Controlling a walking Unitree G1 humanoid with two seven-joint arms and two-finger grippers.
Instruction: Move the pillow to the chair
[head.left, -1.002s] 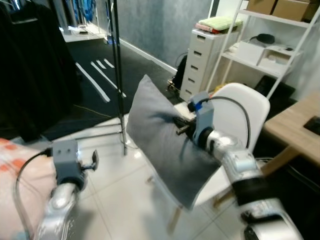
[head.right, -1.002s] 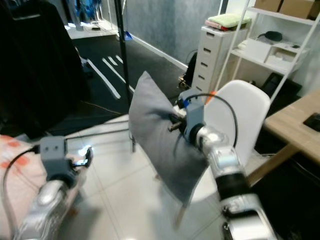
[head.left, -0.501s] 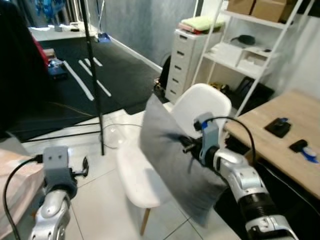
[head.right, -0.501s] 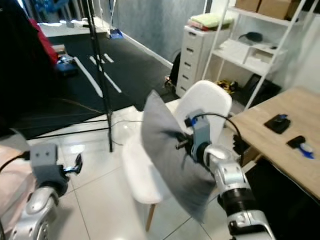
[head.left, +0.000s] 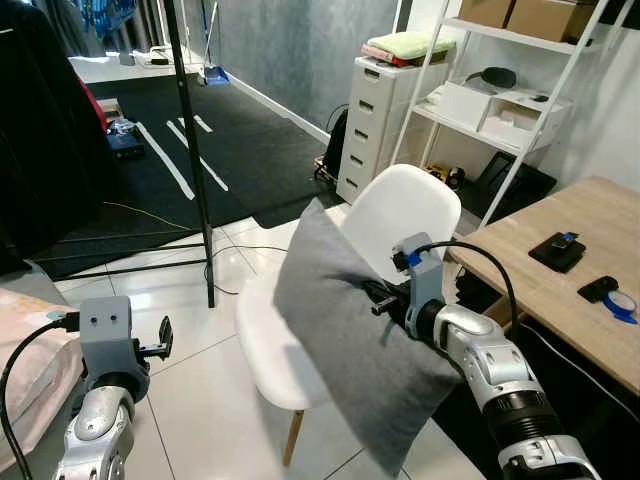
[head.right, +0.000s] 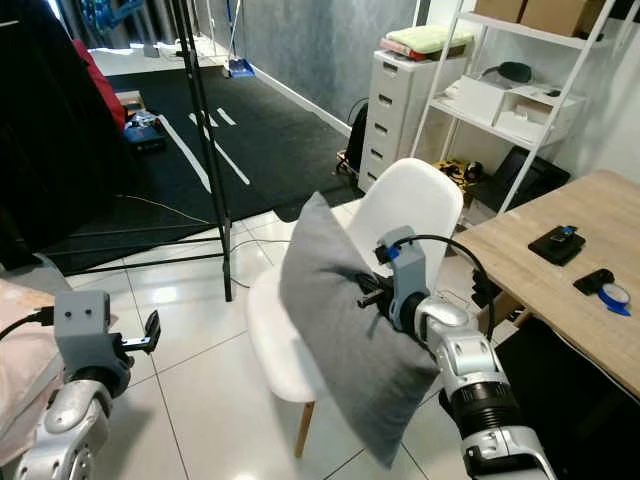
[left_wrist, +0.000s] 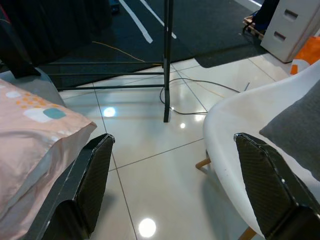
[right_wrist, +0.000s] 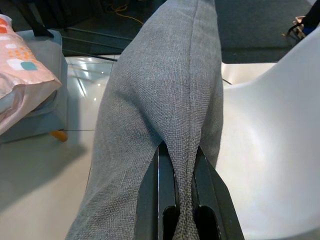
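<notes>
Above the white moulded plastic chair (head.left: 300, 340), the right gripper (right_wrist: 176, 190) pinches the seam of the grey woven fabric pillow (head.left: 350, 340), holding it edge-up, probably for lowering onto the seat; the left gripper (left_wrist: 172, 185) hangs spread, idle.

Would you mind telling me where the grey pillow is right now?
The grey pillow hangs in mid-air in front of the white chair, pinched along its seam by the right gripper, roughly central in the left eye view.
</notes>
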